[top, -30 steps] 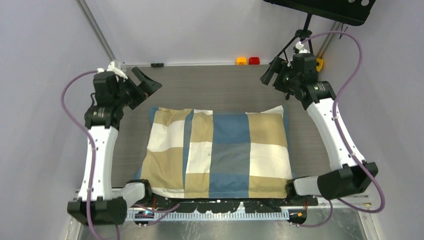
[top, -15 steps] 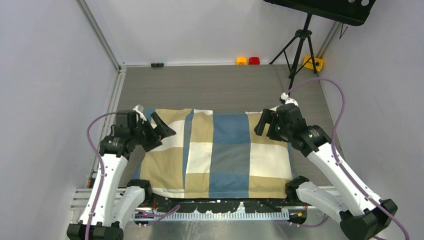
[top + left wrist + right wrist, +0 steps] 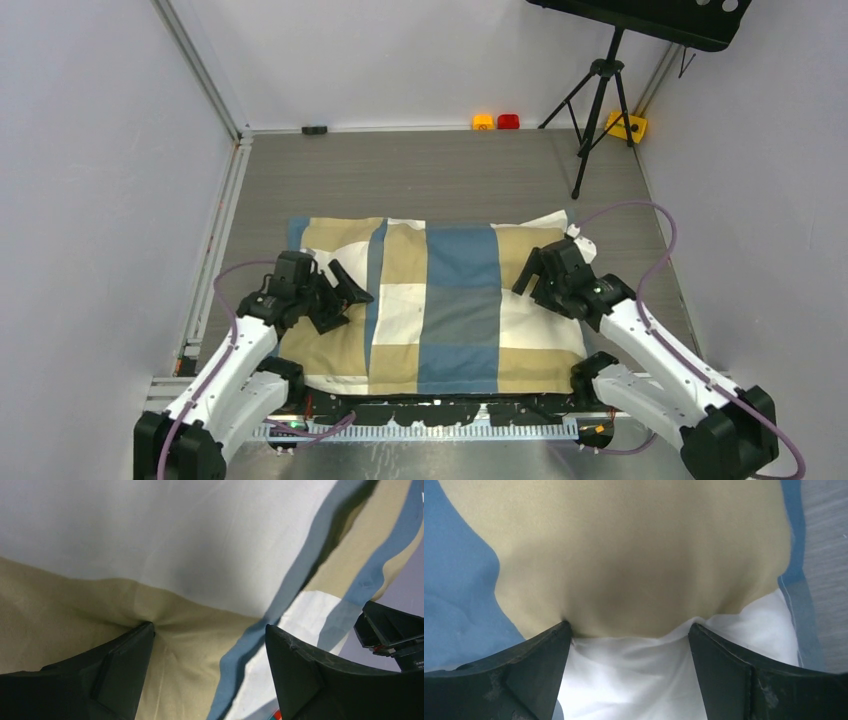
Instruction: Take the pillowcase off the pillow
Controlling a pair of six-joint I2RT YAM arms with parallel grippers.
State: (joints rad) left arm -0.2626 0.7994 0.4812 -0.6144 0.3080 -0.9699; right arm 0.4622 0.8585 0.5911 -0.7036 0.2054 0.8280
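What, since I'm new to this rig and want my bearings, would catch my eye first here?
The big blue, tan and white checked pillowcase fills the middle of the grey table, puffed up. The left jaws and right jaws, both spread wide, press down on its left and right sides, their tips denting the fabric in the wrist views.

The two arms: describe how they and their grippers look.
The left arm and right arm have white shells on the long links, with black joints and bases. A purple cable loops along each. The left gripper and right gripper are black, each with two broad, wedge-shaped, slightly scuffed fingers.
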